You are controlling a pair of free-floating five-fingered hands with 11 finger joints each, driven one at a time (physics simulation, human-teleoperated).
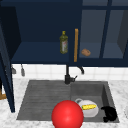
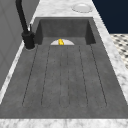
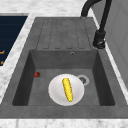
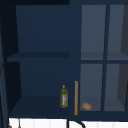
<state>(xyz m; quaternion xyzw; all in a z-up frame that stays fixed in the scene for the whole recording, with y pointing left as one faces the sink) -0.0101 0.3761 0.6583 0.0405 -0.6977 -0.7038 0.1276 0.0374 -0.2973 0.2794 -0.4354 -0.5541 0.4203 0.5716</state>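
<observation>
- A black hand [image 1: 109, 113] hangs at the right end of the sink basin [image 1: 107, 92] in the front view, so it reads as the right hand. It is up out of the basin, and only looks to be beside the white plate [image 1: 91, 112].
- Its fingers look bunched into a dark lump, but I cannot tell whether they are clenched or relaxed. Nothing appears to be held in them.
- The plate lies flat on the basin floor, and a yellow corn cob [image 3: 67, 89] lies lengthwise across its middle, well seen from the right side. Lying flat in the dish, the cob could still roll toward the rim.
- A drain [image 3: 83, 79] peeps out just behind the plate's rim, toward the faucet side.
- A large red ball [image 1: 67, 115] sits in front of the sink in the front view and covers part of the plate's left edge. A small red object [image 3: 37, 74] rests on the basin floor near the opposite wall.
- The black faucet [image 3: 100, 37] stands on the back edge, between the basin and the ribbed drainboard [image 2: 65, 75].
- In the open wall cabinet above, an oil bottle [image 4: 64, 97] stands upright on the lower shelf beside an orange door handle [image 4: 76, 98], with a small brown roll [image 4: 86, 106] behind the glass door.
</observation>
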